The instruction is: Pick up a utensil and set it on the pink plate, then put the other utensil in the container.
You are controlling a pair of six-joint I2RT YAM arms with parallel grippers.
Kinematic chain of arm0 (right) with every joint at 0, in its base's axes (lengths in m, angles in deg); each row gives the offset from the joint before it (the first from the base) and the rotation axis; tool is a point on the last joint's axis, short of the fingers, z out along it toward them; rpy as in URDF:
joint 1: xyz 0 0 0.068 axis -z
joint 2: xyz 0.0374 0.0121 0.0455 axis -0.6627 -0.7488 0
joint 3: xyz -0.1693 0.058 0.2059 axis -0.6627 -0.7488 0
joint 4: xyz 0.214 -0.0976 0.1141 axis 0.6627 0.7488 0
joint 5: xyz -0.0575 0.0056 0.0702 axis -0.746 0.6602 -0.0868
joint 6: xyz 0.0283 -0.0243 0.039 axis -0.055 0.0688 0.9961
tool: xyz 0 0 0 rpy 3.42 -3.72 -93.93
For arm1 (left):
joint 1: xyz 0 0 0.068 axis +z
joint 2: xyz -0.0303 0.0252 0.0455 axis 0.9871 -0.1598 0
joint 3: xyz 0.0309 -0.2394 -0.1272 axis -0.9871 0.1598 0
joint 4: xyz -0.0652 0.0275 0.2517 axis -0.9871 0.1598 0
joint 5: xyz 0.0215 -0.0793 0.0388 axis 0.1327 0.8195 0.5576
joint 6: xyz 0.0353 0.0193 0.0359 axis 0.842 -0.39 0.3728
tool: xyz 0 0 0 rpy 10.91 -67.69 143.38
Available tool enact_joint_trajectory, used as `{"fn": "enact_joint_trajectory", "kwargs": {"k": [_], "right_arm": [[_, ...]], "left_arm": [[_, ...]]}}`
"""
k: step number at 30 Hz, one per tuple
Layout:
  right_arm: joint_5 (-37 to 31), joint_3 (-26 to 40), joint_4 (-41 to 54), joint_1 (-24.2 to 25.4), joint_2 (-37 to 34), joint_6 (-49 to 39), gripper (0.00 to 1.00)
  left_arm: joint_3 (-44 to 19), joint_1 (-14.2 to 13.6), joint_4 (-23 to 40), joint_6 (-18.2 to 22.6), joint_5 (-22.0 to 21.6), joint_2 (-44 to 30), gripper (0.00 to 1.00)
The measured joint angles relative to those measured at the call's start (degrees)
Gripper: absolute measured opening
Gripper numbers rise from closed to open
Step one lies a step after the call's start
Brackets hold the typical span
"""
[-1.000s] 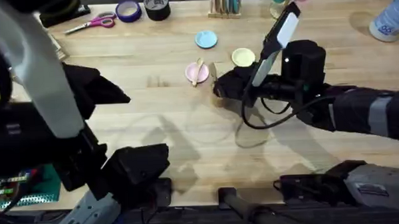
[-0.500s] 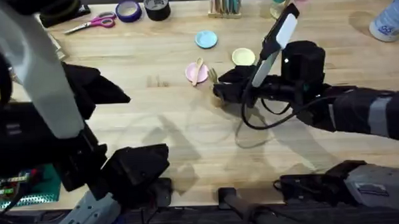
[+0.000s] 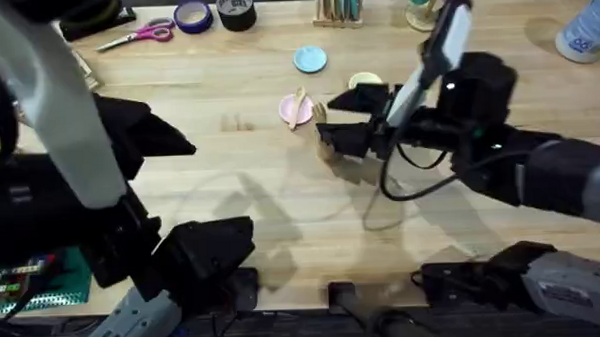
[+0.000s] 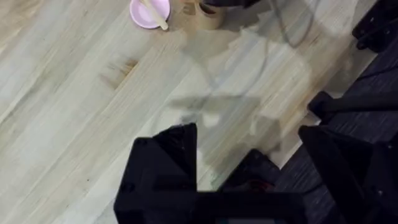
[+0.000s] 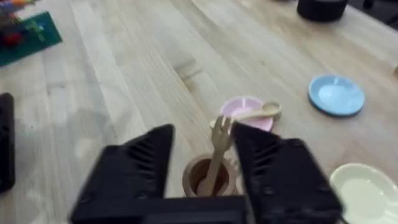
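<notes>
The spoon point(image 5: 252, 113) was found lying across the pink plate point(image 5: 242, 112), so the first step was judged complete. The fork point(image 5: 216, 155) stood handle-down in the cup point(image 5: 207, 177), tines up, leaning on the rim, placed there as the task requires. The right tool point(image 5: 205, 165) was positioned directly above the cup with its fingers spread clear of the fork, gripping nothing. The left tool point(image 4: 249, 155), open and empty, was held well apart over bare tabletop point(image 4: 74, 137), presumably parked out of the way.
</notes>
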Motion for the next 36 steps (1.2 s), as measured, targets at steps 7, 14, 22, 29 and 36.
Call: {"fn": "enact_joint_trajectory", "kwargs": {"k": [7, 14, 22, 29, 36], "right_arm": [[1.34, 0.01, 5.83, 2.62, 9.41, 0.23, 0.996], [-1.40, 0.79, 20.45, 5.94, 20.76, 0.65, 0.997], [-6.40, 10.03, 44.15, 9.91, 30.49, -0.14, 0.998], [-8.32, 18.94, 62.31, 14.49, 32.41, -4.34, 0.998], [-11.56, 25.56, 72.52, 17.83, 32.41, -7.15, 0.998]], "left_arm": [[0.00, 0.00, 0.00, 0.00, 0.00, 0.00, 0.994], [0.00, 0.00, 0.00, 0.02, 0.00, 0.00, 0.993], [0.00, 0.00, 0.00, 0.02, 0.00, 0.00, 0.994], [0.00, 0.00, 0.00, 0.17, 0.00, 0.00, 0.994], [0.00, 0.00, 0.02, 0.20, 0.00, 0.00, 0.995]]}}
